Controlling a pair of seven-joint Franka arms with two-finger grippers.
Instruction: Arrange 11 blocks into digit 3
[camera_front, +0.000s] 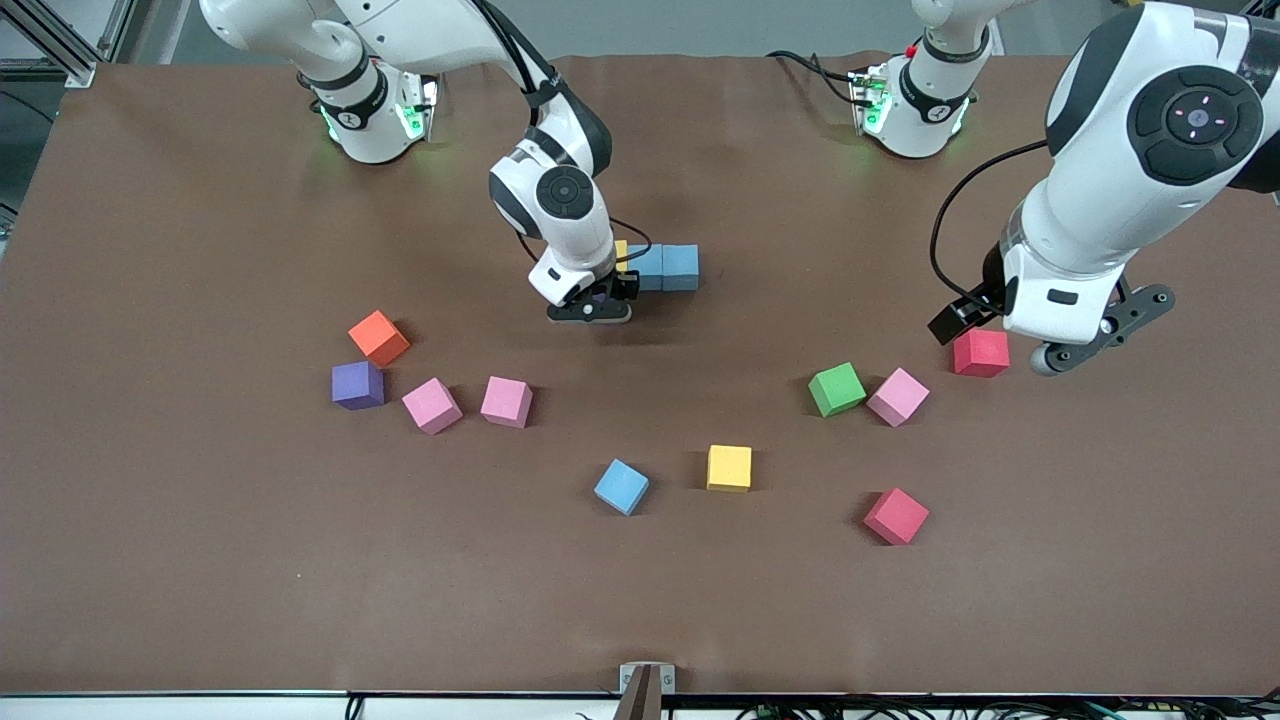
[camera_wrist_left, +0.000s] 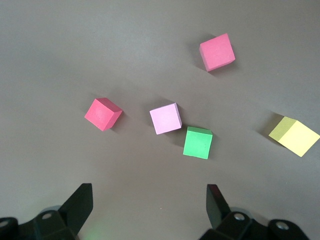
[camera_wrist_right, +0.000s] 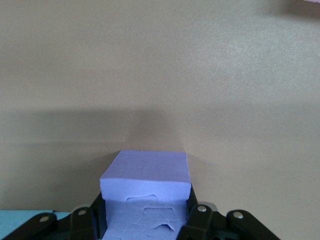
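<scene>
Brown table (camera_front: 200, 560) with scattered foam blocks, listed from nearest the front camera. A red block (camera_front: 896, 516) lies nearest, toward the left arm's end. Next farther are a light blue block (camera_front: 622, 487) and a yellow block (camera_front: 729, 468), near each other at mid-table. Farther again, toward the right arm's end, a purple block (camera_front: 358, 385) and 2 pink blocks (camera_front: 432, 405) (camera_front: 506, 401) form a loose row, with an orange block (camera_front: 379, 338) just beside the purple one. Toward the left arm's end, a green block (camera_front: 837, 389) and a pink block (camera_front: 898, 396) sit almost touching; a second red block (camera_front: 980, 352) lies just farther. Farthest, 2 light blue blocks (camera_front: 664, 267) touch side by side, with a yellow block (camera_front: 621, 252) partly hidden at their end: the start of the digit 3.

The right gripper (camera_front: 597, 297) is low at the table, just beside that row, clenched on a purple block (camera_wrist_right: 145, 192) pinched between its fingers (camera_wrist_right: 82, 220). The left gripper (camera_wrist_left: 150, 205) hangs above the green and pink pair, its fingers (camera_wrist_left: 77, 205) spread wide, grasping nothing.
</scene>
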